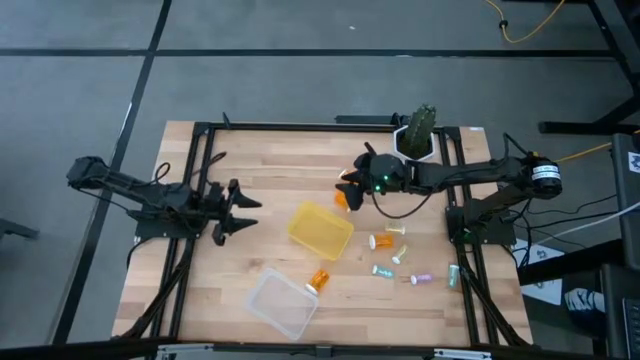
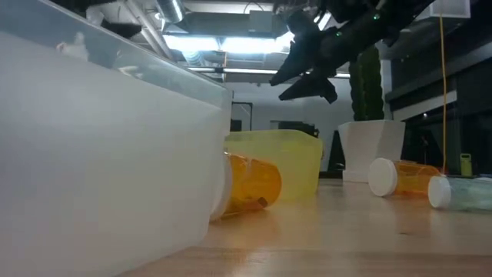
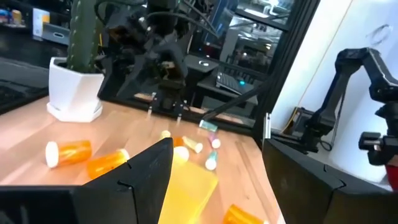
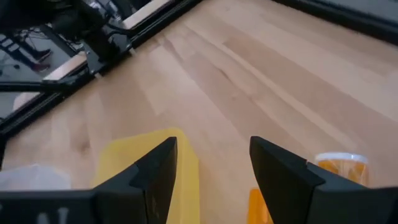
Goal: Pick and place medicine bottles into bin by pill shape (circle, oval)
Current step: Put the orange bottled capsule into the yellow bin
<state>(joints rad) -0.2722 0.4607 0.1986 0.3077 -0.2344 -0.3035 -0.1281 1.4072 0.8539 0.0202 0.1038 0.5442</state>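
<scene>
Two orange bottles (image 1: 342, 198) lie on their sides on the table just beyond the yellow bin (image 1: 320, 230). One shows its white cap in the right wrist view (image 4: 339, 165). My right gripper (image 1: 350, 185) hovers open and empty above them, high over the table in the low view (image 2: 307, 73). A third orange bottle (image 1: 318, 279) lies against the clear bin (image 1: 282, 303). Several small pastel vials (image 1: 400, 262) lie on their sides to the right of the yellow bin. My left gripper (image 1: 245, 210) waits open at the table's left, pointing toward the bins.
A white plant pot with a cactus (image 1: 418, 140) stands at the far edge behind my right arm. Black frame rails (image 1: 190, 230) run along the table's left and right sides. Bare wood lies between my left gripper and the bins.
</scene>
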